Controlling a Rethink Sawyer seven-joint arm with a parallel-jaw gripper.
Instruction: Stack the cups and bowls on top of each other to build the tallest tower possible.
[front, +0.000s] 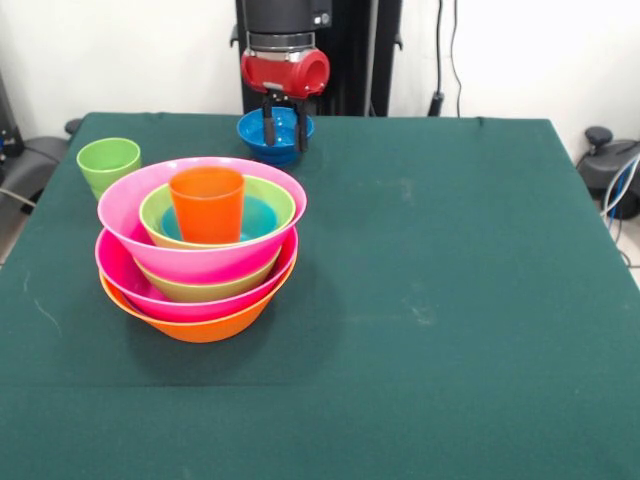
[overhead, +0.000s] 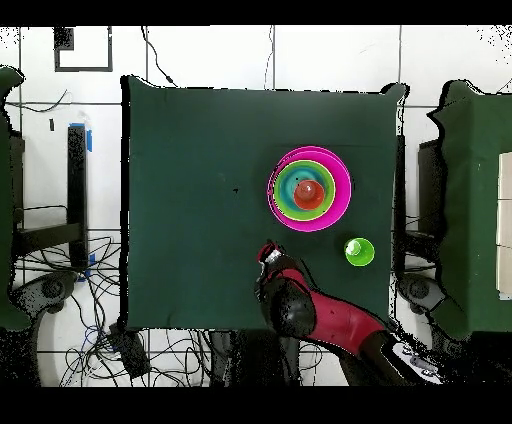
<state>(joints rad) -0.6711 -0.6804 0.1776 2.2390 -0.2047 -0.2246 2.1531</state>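
Green cloth over the bench (front: 450, 300), bright plastic stacked on it. Front view: tower (front: 200, 265) left of centre, at about nine o'clock from the bench's middle. Large orange bowl (front: 200, 325) lowest, then pink bowl (front: 150, 290), yellow-green bowl (front: 205, 288), upper pink bowl (front: 130, 220), green bowl (front: 275, 205), a light blue bowl (front: 262, 215) nested inside. Orange-red cup (front: 207, 205) upright on top, mouth up. Light green cup (front: 108, 165) standing alone at eleven o'clock from the tower, just beside it, not touching. Small dark blue bowl (front: 275, 135) at the far edge, one o'clock from the tower. Hand (front: 283, 130) hanging right at that blue bowl, two dark fingers (front: 268, 128) pointing down with a narrow gap between them, part open; cannot tell whether gripping the bowl or only in front of it.
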